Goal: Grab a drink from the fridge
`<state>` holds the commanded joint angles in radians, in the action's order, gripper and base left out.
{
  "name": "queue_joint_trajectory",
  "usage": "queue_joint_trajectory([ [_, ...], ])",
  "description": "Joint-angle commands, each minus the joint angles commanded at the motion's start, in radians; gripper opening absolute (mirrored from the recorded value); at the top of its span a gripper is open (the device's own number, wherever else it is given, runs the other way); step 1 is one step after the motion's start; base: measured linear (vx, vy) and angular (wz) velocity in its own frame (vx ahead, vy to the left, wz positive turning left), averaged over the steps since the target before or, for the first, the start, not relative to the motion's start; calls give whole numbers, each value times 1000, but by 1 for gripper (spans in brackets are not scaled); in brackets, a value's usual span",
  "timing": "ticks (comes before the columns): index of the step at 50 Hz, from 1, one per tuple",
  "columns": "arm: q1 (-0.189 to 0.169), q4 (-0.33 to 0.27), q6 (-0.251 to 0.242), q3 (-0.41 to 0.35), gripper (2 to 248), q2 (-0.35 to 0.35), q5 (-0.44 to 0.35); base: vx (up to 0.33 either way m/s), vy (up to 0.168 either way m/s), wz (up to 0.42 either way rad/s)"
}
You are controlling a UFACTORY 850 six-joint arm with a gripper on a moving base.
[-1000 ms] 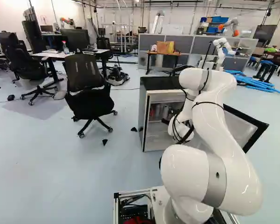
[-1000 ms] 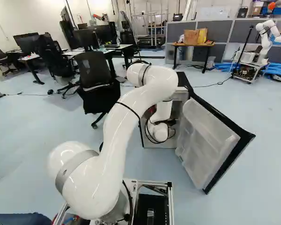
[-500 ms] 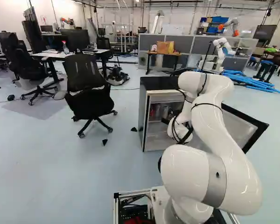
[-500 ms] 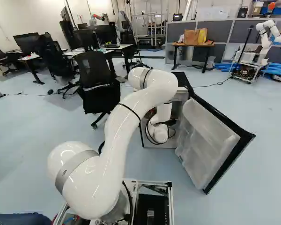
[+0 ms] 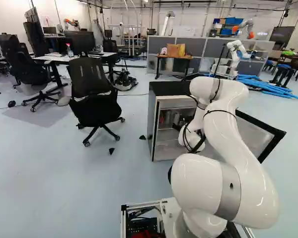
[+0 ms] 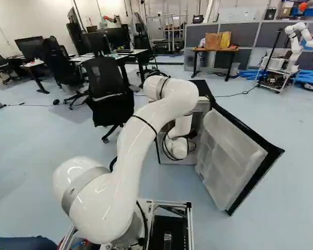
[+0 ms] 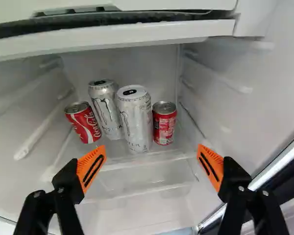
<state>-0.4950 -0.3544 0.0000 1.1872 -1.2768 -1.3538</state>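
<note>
My gripper (image 5: 177, 127) shows only as a dark part at the fridge opening in the left base view. In the wrist view the gripper (image 7: 152, 149) is open and empty, its orange-padded fingers spread wide. Ahead of it, four drink cans stand on a glass shelf (image 7: 144, 161) of the fridge (image 5: 161, 89). Two are silver: the nearer can (image 7: 135, 120) lies ahead of the gap between the fingers, the other can (image 7: 106, 110) behind it to one side. A red can (image 7: 83, 122) and another red can (image 7: 164, 123) flank them.
The fridge door (image 6: 235, 156) is swung open beside my arm. A white shelf edge (image 7: 112, 39) spans the compartment above the cans. An office chair (image 5: 93, 94) stands beside the fridge. Another robot (image 5: 236, 52) stands farther back.
My arm's upper bend has sunk slightly, and its wrist part has shifted a little at the fridge opening. Over the last half second the arm has hardly moved. The base has stayed put.
</note>
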Motion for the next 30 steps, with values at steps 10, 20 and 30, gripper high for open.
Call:
queue_joint_trajectory([
  [10,-8,13,0,35,247,-36,0,0,0,0],
  [20,-14,27,0,72,247,-75,-2,0,0,0],
  [30,-14,34,0,72,247,-75,-10,0,0,0],
])
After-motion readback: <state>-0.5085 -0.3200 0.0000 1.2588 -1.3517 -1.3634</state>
